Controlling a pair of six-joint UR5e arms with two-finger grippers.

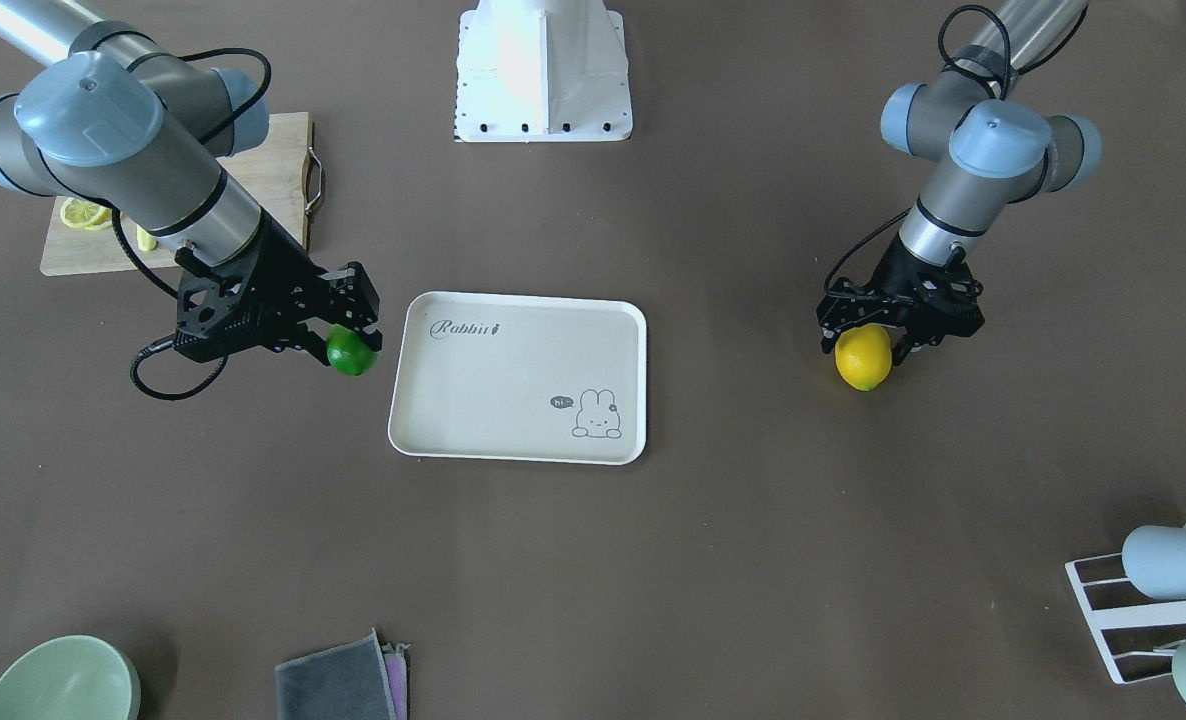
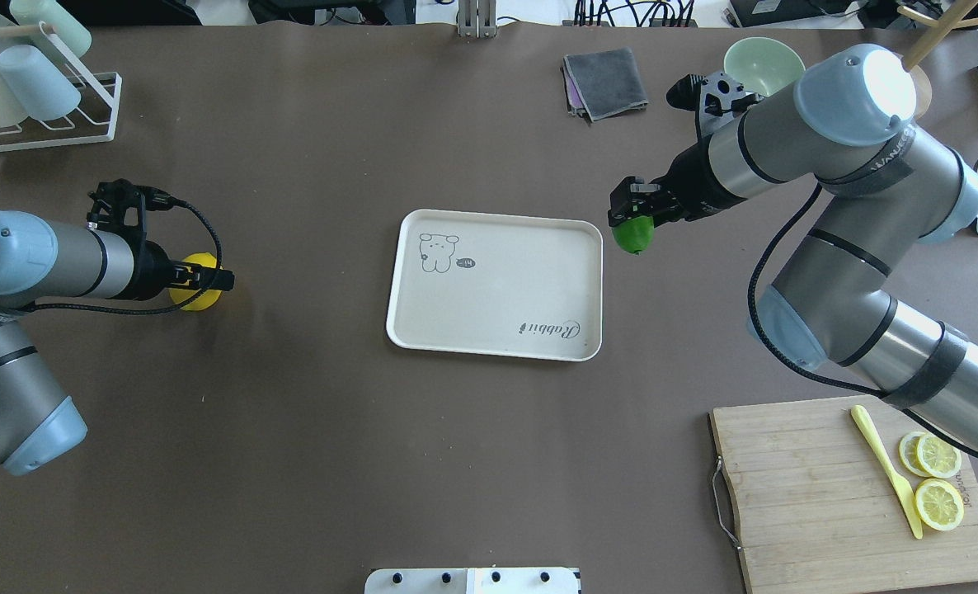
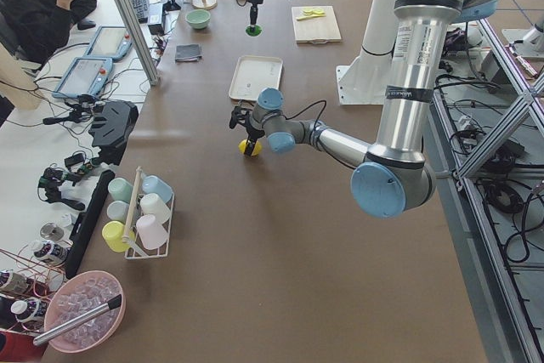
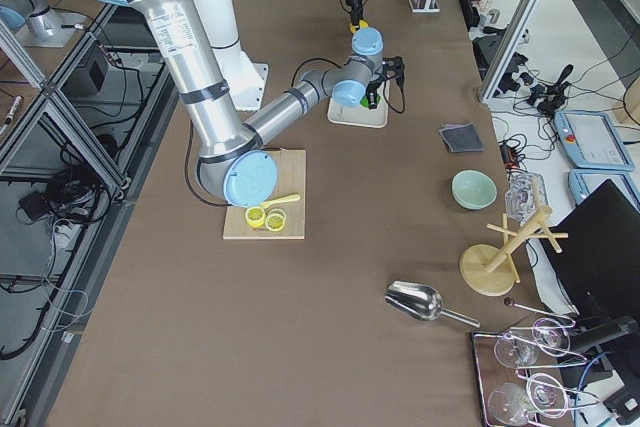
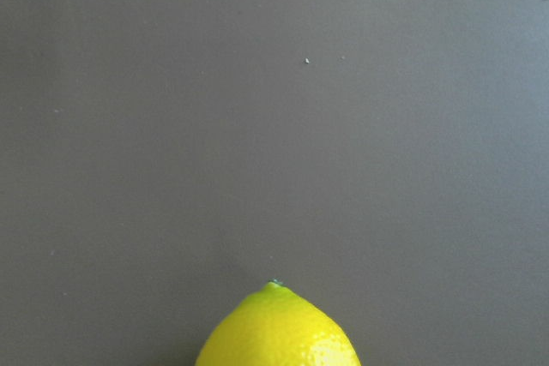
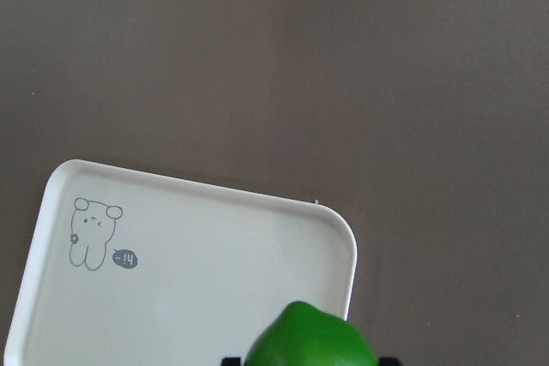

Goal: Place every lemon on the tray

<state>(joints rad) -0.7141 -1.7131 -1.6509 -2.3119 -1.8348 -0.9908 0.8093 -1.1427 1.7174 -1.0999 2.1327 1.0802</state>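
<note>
One carry in hand, I judge: right gripper (image 1: 346, 343) clamps green lemon (image 1: 352, 353), left gripper (image 1: 867, 340) is open around yellow lemon (image 1: 863, 360); next, clamp it, then move both over the tray (image 1: 513, 380).

Tray (image 2: 497, 285): cream rectangle, rounded corners, white raised rim, "Rabbit" script, bunny drawing. Flat at centre of table (image 2: 291, 429); neither lemon on it.

Yellow lemon (image 2: 195, 285): bright oval, pointed tip. Between open fingers of left pincer (image 1: 867, 345), well left of tray, low; table contact unclear.

Green lemon (image 2: 633, 234): glossy. Clamped in right pincer (image 1: 353, 340), raised off table, just off tray's far right corner.
</note>
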